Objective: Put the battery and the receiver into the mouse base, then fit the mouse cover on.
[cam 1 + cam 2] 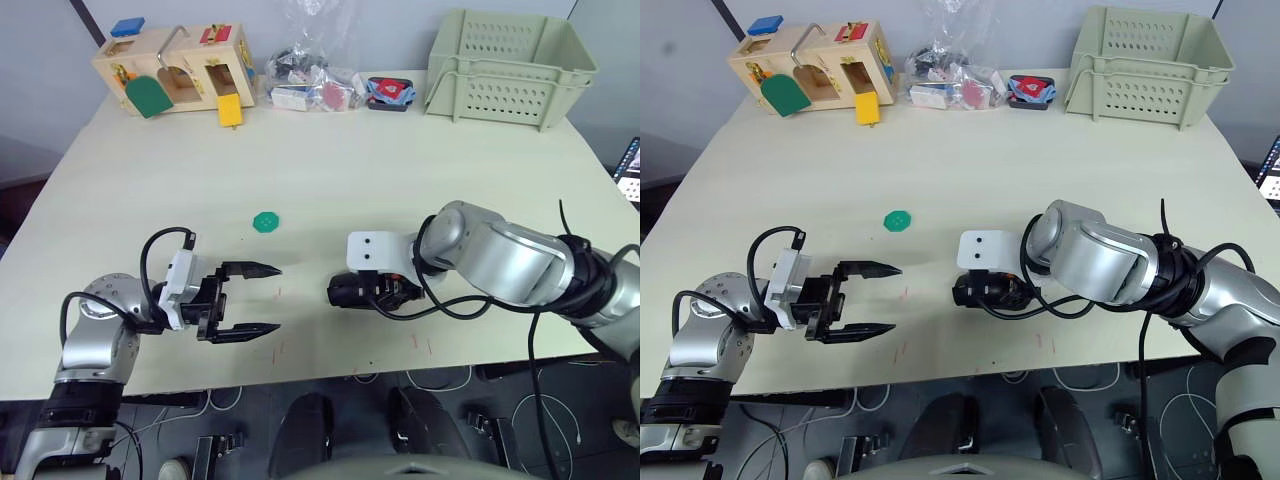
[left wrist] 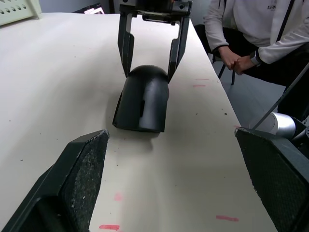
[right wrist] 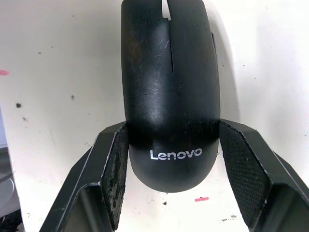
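Two grippers face each other low on the pale bench (image 1: 330, 160) in the left eye view. At lower left of the frame, the left gripper (image 1: 253, 298) hangs released, its two black fingers spread and empty, tips pointing toward frame centre. At centre right, the right gripper (image 1: 352, 292) sits around the dark mouse (image 1: 350, 293) cover, which is not yet fitted. That cover lies well apart from the left gripper, straight along its pointing direction; the right arm is by far the nearer.

The left wrist view places the mouse cover at upper centre of the frame, its long axis running straight away, with the right gripper's fingers flanking its far end.

The right wrist view has the glossy mouse cover (image 3: 169, 92) at frame centre, long axis running between the fingers (image 3: 116, 174), logo end nearest. Both fingers press on its sides, so I judge the hold firm, not loose.
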Controlling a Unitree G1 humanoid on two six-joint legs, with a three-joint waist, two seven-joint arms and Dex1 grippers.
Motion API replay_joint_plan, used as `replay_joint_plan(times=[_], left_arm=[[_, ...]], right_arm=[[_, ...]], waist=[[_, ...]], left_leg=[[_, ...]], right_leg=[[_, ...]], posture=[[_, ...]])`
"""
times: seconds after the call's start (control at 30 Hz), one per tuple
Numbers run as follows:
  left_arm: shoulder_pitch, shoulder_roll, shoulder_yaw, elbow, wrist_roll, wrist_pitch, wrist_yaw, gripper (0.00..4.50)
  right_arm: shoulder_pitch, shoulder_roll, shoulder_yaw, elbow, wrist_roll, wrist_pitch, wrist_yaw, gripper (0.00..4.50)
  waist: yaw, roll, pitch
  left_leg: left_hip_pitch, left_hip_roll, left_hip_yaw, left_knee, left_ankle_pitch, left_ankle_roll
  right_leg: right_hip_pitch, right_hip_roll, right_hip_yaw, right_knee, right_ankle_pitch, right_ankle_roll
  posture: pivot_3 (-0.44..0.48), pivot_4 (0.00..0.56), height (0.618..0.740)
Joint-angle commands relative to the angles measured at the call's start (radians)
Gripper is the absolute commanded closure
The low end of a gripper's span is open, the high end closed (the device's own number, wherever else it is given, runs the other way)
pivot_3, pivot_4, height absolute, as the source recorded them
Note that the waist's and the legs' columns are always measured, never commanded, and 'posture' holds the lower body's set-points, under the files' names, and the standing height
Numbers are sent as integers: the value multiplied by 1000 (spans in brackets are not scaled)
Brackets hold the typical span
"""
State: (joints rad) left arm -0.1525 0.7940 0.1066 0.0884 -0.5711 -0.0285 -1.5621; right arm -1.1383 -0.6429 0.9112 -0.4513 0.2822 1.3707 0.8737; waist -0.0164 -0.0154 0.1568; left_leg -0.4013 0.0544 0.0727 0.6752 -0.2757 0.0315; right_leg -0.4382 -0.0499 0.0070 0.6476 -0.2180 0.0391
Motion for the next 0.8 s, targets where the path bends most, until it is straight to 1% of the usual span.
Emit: replay_joint_plan(times=[0.03, 0.8], left_arm=[[-1, -2, 2, -26, -9, -6, -29, 0], [-5, -14, -10, -41, -4, 7, -16, 0]], right_arm=[[-25, -5, 15, -1, -6, 16, -10, 2048], [-41, -38, 35, -18, 23, 43, -3, 2048]], waist=[[0, 0, 0], [0, 0, 0]], left_leg=[[0, 0, 0, 0, 0, 0], [0, 0, 0, 0, 0, 0]], right_leg=[[0, 0, 0, 0, 0, 0], [0, 0, 0, 0, 0, 0]], posture=[[0, 150, 740], [0, 150, 740]])
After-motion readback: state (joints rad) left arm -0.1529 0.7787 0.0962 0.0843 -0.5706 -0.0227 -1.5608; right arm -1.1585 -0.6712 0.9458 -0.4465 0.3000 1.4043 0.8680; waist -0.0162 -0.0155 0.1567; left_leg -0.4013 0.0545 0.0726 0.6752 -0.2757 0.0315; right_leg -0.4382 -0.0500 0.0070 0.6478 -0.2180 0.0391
